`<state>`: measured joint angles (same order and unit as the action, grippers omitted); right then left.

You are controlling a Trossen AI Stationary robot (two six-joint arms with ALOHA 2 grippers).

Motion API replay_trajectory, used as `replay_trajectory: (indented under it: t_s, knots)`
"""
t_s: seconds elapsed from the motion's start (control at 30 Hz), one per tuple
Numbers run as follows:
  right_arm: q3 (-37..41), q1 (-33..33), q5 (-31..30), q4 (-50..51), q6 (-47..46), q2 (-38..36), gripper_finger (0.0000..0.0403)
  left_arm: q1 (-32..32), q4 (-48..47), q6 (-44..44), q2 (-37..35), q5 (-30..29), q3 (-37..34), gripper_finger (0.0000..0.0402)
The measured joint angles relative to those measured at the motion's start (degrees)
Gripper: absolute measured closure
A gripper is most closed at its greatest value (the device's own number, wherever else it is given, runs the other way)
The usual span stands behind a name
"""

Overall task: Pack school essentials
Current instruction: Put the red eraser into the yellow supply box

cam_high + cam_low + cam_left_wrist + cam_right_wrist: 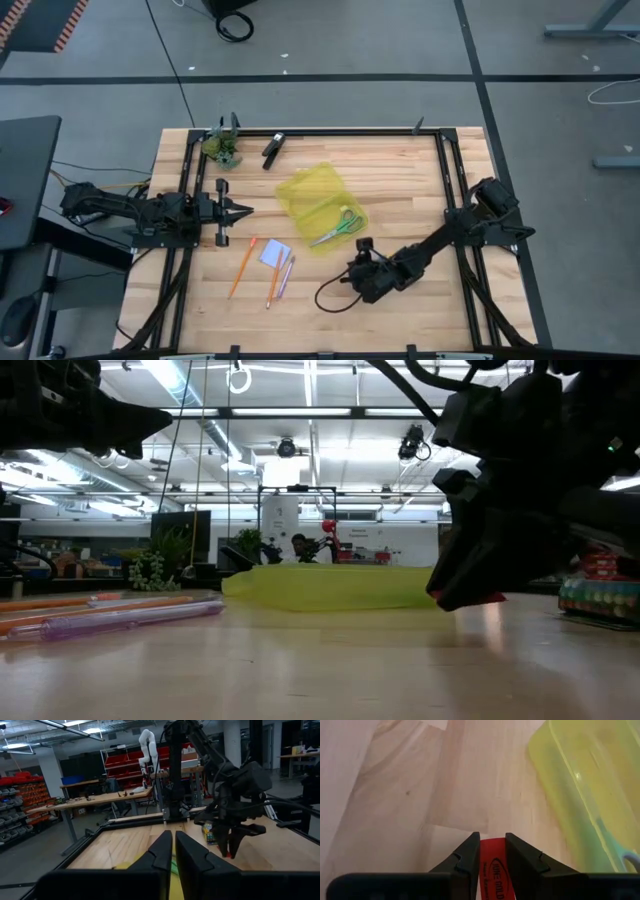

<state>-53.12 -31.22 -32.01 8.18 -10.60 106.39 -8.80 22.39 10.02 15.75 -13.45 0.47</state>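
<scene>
My right gripper (364, 246) hangs just off the near right corner of the translucent yellow case (320, 205) and is shut on a small red eraser (492, 867). Green-handled scissors (338, 226) lie in the case. Left of it, orange and pink pencils (243, 265) (287, 275) and a pale note pad (274, 254) lie flat on the wooden table. My left gripper (238, 210) waits shut at the table's left side, above the table and pointing right. My right gripper pinches the red eraser's two long sides (492, 851) between its two fingers (465, 855). The fingers slant down from the table's near right toward the case. The eraser's printed face (495, 872) shows between them, and it looks clear of the table.
A black clip-like object (272, 150) and a small green plant-like thing (224, 148) sit at the far left. A black frame (440, 180) runs along the table's edges. Bare wood (400, 180) lies right of the case.
</scene>
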Motion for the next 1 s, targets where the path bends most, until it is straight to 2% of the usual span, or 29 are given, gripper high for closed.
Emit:
replay_trajectory:
  t_s: [0.53, 1.0]
  knots:
    - [-0.02, 6.30, 1.34, 2.00, 14.57, -10.85, 0.0308, -0.01, 0.00, 0.00, -0.02, -0.02, 0.00, 0.0377]
    - [-0.02, 17.18, 15.82, 2.03, 25.76, -11.23, 0.0308, -0.01, 0.01, 0.00, -0.02, -0.02, 0.00, 0.0370]
